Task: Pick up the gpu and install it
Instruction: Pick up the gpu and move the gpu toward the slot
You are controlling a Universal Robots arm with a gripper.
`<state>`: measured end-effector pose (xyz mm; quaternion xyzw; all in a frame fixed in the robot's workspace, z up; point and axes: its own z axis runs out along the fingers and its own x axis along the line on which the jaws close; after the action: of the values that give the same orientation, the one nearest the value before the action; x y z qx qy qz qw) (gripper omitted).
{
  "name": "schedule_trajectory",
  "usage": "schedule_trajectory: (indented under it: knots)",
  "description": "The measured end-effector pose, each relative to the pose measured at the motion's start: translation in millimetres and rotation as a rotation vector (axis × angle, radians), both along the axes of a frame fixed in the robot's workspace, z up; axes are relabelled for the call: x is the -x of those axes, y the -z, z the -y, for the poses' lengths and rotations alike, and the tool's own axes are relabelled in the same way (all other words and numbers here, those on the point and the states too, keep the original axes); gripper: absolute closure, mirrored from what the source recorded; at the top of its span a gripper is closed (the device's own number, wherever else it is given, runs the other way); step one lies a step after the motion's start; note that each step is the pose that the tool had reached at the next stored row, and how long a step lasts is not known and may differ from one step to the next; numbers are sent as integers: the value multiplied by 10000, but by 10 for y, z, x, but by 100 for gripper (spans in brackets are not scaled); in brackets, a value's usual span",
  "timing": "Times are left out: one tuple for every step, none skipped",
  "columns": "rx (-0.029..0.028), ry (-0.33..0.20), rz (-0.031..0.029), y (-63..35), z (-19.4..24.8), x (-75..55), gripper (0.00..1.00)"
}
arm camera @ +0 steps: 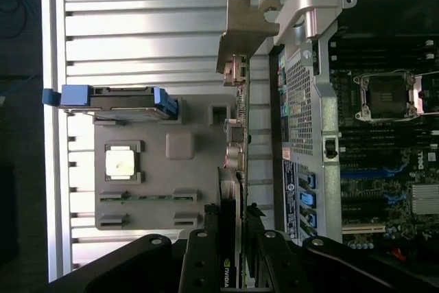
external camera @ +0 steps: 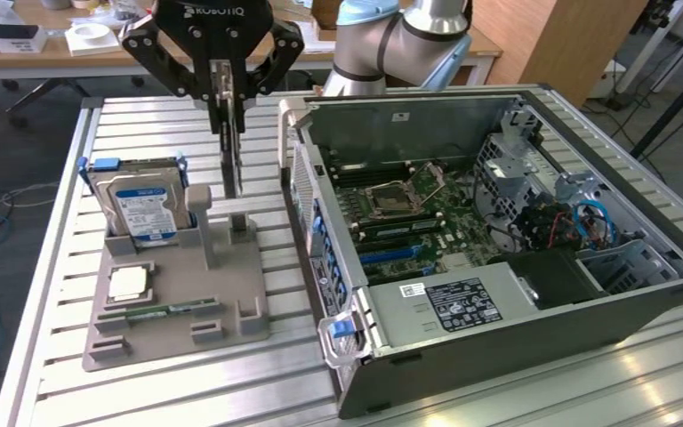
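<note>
The gpu [external camera: 234, 153] is a thin, flat, dark card, seen almost edge-on. It hangs upright with its long side level, and the end effector [external camera: 230, 96] pinches its upper edge. A green logo shows on its black face up between the fingers, in the wrist view [arm camera: 225, 274]. Its narrow silver bracket [arm camera: 245, 27] sits at the opposite end. The card hangs over the grey holder [external camera: 175, 311] on the tabletop [external camera: 57, 267], just to the exterior view's left of the open computer case [external camera: 532, 347].

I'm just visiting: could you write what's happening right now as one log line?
fingers: shut on gpu | gpu: upright, edge-on, at grey holder | computer case: open, beside holder | gpu installed: not yet
</note>
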<state>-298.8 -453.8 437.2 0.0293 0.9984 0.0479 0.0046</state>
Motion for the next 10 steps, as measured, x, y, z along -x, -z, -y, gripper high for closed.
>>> schedule_trajectory:
  knots:
    - [-12, -1, 0, -1, 0, -1, 74]
    - [-15, -1, 1, 0, 0, -1, 74]
    - [-15, -1, 1, 0, 0, -1, 74]
    - [-15, 0, 0, 0, 0, -1, 74]
    - [-16, -3, 0, 0, 1, -9, 74]
    - [-16, -2, 0, -1, 1, -21, 74]
    - [-15, 0, -1, -1, 0, -40, 74]
    - [-15, -1, 0, 0, 0, -65, 74]
    - [-15, -1, -1, -1, 0, -94, 74]
    - [-15, -1, 0, 0, 0, -126, 74]
